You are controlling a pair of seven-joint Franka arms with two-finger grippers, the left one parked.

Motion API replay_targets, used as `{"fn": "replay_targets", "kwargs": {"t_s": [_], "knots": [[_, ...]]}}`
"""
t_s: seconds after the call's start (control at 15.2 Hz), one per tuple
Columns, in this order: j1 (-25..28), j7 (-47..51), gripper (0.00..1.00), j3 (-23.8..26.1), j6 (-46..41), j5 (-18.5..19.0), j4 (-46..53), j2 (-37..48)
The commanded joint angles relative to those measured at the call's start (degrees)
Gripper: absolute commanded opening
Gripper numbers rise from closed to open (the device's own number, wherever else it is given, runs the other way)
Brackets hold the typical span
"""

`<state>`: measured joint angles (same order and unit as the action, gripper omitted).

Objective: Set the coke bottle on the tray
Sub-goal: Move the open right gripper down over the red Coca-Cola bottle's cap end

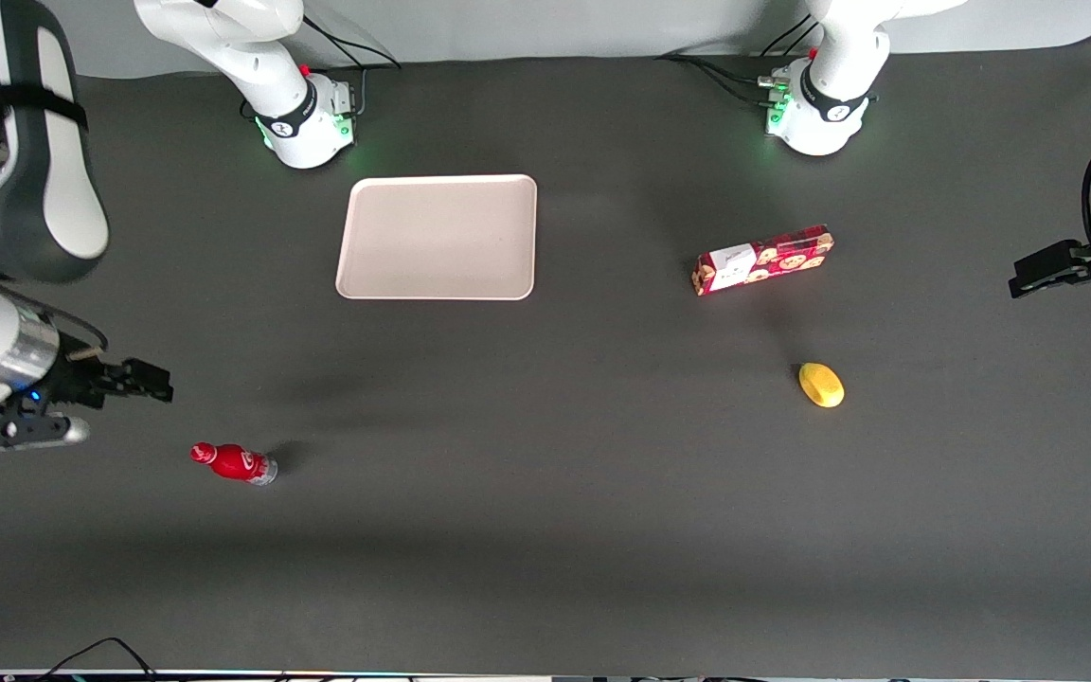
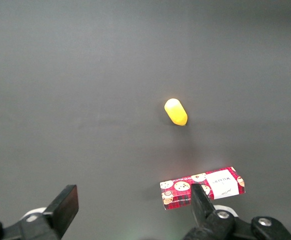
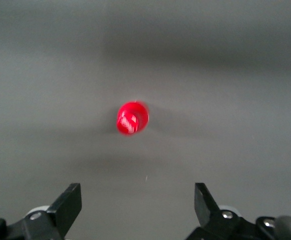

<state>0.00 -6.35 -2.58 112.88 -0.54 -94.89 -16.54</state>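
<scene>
I see my gripper point(image 1: 152, 382) up in the air at the working arm's end of the table, near the coke bottle point(image 1: 234, 463) but not touching it. In the right wrist view the two black fingers point(image 3: 68, 206) are spread wide with nothing between them, and the coke bottle point(image 3: 132, 118) shows as a red blob down on the table point(image 3: 235, 100). The bottle stands on the dark table point(image 1: 545, 493), nearer to the front camera than the tray point(image 1: 438, 237) and well apart from it. The pink tray has nothing on it. Toward the parked arm's end I see a red cookie box point(image 1: 763, 260) and a small yellow thing point(image 1: 821, 385), which is nearer to the front camera than the box.
</scene>
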Motion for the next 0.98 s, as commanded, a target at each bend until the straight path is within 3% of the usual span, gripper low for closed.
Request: {"fn": "replay_targets", "kwargs": {"t_s": [0.0,0.92], "knots": [[-1.0,-1.8,1.00,1.7,4.6,-0.7,3.6,-6.7],[-1.9,-3.7,0.97,4.2,11.7,-0.1,2.8,-13.9]]}}
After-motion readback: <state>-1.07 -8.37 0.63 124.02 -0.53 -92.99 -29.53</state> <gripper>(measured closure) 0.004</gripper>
